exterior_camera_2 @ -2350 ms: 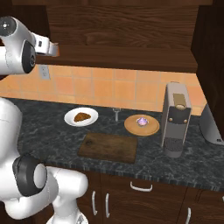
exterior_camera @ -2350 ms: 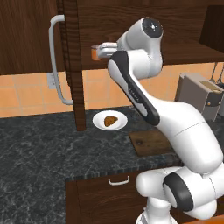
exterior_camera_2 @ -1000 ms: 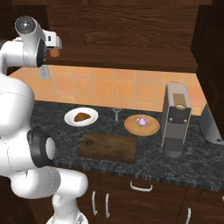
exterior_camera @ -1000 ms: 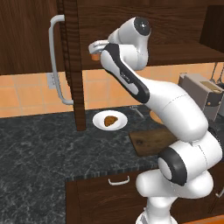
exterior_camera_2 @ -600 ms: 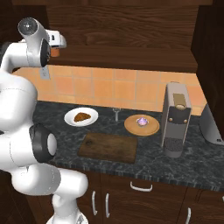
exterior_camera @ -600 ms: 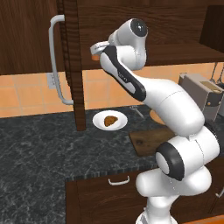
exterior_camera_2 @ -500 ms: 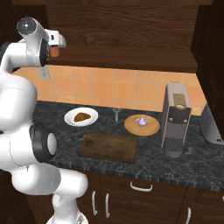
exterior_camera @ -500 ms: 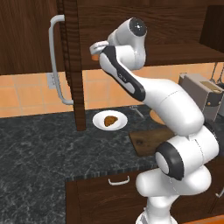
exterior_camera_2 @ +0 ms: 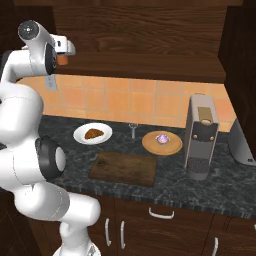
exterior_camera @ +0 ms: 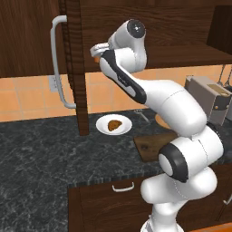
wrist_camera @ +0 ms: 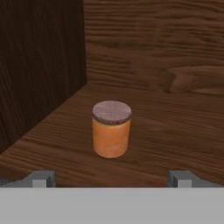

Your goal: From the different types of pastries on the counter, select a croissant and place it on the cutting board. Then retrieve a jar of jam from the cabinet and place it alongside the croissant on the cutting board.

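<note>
Hand [wrist_camera: 111,179] open, its fingertips [wrist_camera: 40,178] wide apart, facing the jar of jam [wrist_camera: 111,129] upright on the cabinet [exterior_camera: 149,27] shelf, not touching it. From the right base view, the croissant [exterior_camera_2: 92,133] lies on a white plate [exterior_camera_2: 81,137] on the dark marbled worktop [exterior_camera_2: 215,187], beside the bare cutting board [exterior_camera_2: 124,168].

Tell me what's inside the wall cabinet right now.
The jar of jam stands upright on the cabinet shelf, facing the open gripper. The shelf's far right is empty.
</note>
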Controlling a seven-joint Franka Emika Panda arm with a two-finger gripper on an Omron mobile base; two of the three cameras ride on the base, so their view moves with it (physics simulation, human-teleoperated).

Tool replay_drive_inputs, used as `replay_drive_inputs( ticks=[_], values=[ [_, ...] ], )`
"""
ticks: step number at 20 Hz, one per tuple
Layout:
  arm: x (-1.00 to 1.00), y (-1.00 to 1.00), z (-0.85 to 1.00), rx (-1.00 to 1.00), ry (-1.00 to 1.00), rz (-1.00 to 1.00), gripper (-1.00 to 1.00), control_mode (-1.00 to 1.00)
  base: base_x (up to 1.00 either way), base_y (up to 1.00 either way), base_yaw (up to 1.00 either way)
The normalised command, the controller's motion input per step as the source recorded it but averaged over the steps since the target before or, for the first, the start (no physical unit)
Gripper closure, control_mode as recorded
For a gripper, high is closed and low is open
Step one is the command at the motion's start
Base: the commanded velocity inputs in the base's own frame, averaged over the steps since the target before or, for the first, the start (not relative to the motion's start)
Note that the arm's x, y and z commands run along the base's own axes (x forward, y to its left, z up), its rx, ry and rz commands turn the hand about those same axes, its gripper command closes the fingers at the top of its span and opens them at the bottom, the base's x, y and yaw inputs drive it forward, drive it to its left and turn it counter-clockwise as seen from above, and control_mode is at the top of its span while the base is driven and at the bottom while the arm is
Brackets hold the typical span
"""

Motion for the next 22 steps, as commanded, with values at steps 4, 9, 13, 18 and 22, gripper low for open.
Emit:
replay_drive_inputs(
  ticks=[4, 9, 13, 18, 22],
  values=[
    [0.31, 0.16, -0.03, 0.00, 0.00, -0.02, -1.00, -1.00, 0.00, 0.00, 0.00],
    [0.35, 0.22, -0.06, 0.00, 0.01, -0.01, -1.00, -1.00, 0.00, 0.00, 0.00],
    [0.41, 0.05, -0.12, 0.00, 0.10, -0.01, -1.00, -1.00, 0.00, 0.00, 0.00],
    [0.39, 0.00, -0.10, 0.00, 0.06, -0.01, -1.00, -1.00, 0.00, 0.00, 0.00],
    [0.44, 0.06, -0.12, 0.00, 0.03, -0.01, -1.00, -1.00, 0.00, 0.00, 0.00]
  ],
)
